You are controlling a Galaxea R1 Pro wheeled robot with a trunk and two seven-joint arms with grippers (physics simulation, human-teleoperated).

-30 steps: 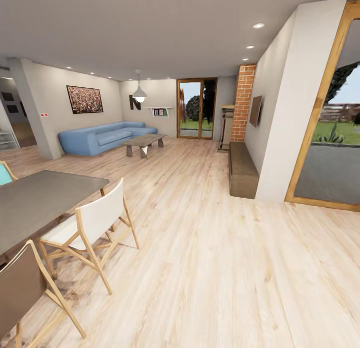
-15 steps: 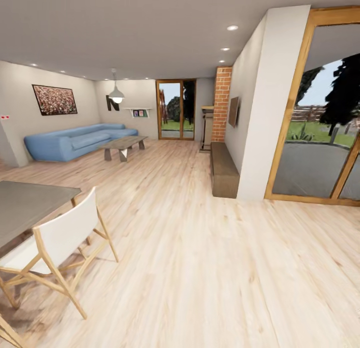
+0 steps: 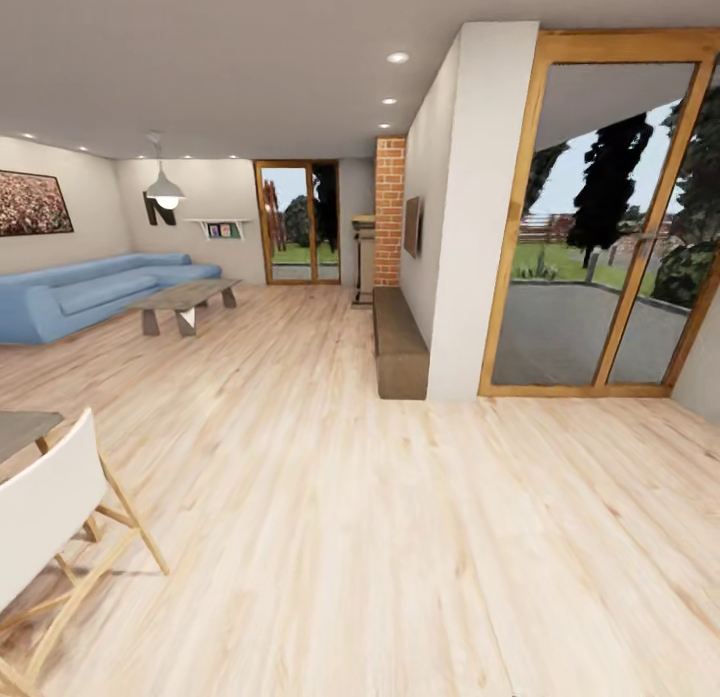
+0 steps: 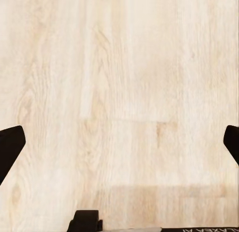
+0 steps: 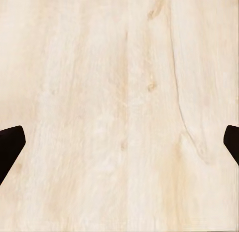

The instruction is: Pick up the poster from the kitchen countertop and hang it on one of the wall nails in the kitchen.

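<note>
Two end effectors hang over pale wooden floor (image 3: 380, 537), each with its dark fingertips spread to opposite edges of its wrist view and nothing between them: the left end effector (image 4: 119, 142) and the right end effector (image 5: 119, 142). Neither the poster nor the kitchen is in sight. A white partition wall (image 3: 470, 207) serves as landmark: left of it a low brown bench (image 3: 398, 345), far left a blue sofa (image 3: 90, 292), right of it wood-framed glass doors (image 3: 600, 217). A white chair (image 3: 50, 517) stands well left, nearer the camera.
</note>
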